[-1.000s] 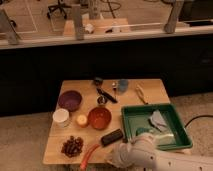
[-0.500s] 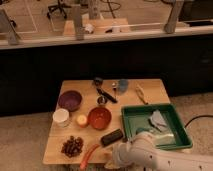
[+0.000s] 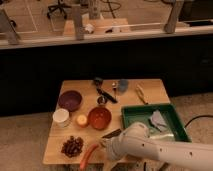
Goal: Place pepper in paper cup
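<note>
hand (image 3: 104, 143) near pepper (image 3: 89, 154), tray (image 3: 137, 119) holding perhaps cloth (image 3: 158, 120)

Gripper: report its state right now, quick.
Gripper: low over the table's front, right at the red chili pepper's upper end; open, not holding it.

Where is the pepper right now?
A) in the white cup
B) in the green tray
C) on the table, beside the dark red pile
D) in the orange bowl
C: the pepper lies on the table beside the dark red pile, with the hand at its upper end, well apart from the white cup.
</note>
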Available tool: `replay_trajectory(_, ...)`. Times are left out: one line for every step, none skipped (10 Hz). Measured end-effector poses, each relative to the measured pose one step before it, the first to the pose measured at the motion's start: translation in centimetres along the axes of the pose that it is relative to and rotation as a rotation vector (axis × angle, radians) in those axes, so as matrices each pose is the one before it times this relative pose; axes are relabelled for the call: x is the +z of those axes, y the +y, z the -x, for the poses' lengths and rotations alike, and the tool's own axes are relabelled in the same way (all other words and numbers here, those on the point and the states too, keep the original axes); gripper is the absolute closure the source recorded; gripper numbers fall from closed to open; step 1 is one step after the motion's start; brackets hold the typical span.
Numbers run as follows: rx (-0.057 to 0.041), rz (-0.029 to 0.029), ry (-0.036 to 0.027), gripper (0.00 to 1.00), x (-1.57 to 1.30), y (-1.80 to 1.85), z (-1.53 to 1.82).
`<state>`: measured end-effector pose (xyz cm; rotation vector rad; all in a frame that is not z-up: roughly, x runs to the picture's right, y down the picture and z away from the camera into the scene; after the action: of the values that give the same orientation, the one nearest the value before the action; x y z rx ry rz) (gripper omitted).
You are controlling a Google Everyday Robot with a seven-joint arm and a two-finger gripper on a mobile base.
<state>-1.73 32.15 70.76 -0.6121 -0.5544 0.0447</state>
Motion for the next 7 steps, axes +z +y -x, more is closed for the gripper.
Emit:
replay_trajectory(-0.02614, 0.00680, 0.00052, 0.20, 0.124, -0.248, 0.307)
replay_trajectory(-0.01948, 0.00613, 0.00187, 0.20, 0.272, -0.185, 0.381)
replay_trajectory(-0.01828, 0.00506, 0.00367, 0.20, 0.290, -0.110, 0.299)
replay_trajectory(-0.02659, 0.00507, 0.00849, 0.20, 0.442, -0.213, 0.447)
replay_trajectory(-0.02481, 0.00659, 0.00967, 0.20, 0.565, -0.276, 0.644)
replay_trajectory(-0.02457, 0.01165, 0.01539, 0.20, 0.647, -0.221, 0.457)
replay_trajectory(-0.02246, 0.01615, 0.02722, 0.20, 0.859, -0.317, 0.060)
